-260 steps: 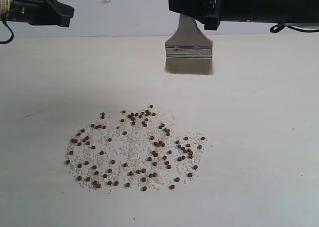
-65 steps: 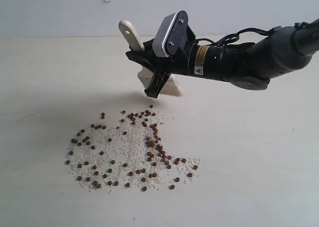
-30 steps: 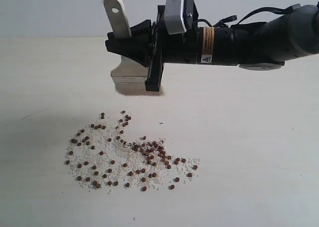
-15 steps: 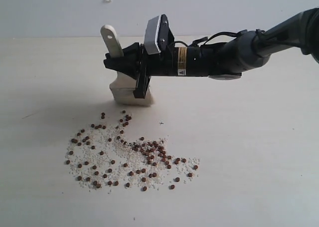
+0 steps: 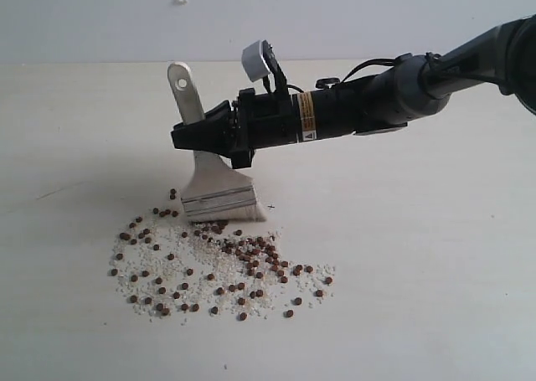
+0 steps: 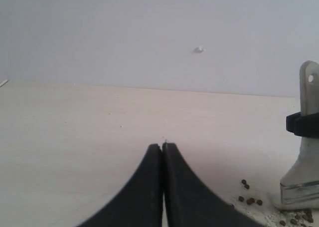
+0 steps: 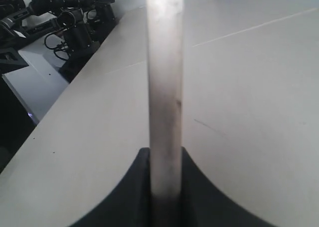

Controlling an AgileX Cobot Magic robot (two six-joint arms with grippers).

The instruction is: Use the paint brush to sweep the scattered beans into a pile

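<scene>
Your right gripper point(image 5: 201, 136) reaches in from the right of the exterior view and is clamped narrowly on the wooden handle of the paint brush point(image 5: 211, 182). The right wrist view shows the handle point(image 7: 164, 87) pinched between the two jaws.

The brush stands nearly upright, with its handle leaning toward the upper left of the frame. Its bristle edge lies roughly left to right on the table point(image 5: 419, 272), at the centre-left of the frame, touching the upper rim of the spread.

The beans point(image 5: 226, 264) lie from that edge toward the bottom of the frame, fanning out to lower left and lower right among whitish grains point(image 5: 205, 255). The patch is wider than the bristles and not yet one compact pile, so I judge that the next stroke should pull toward the bottom of the frame.

The right arm is plainly the nearer one. Your left gripper point(image 6: 163, 152) is out of the exterior view, its jaws pressed together on nothing.

No bowl or tray is visible; everything lies loose on the table.
</scene>
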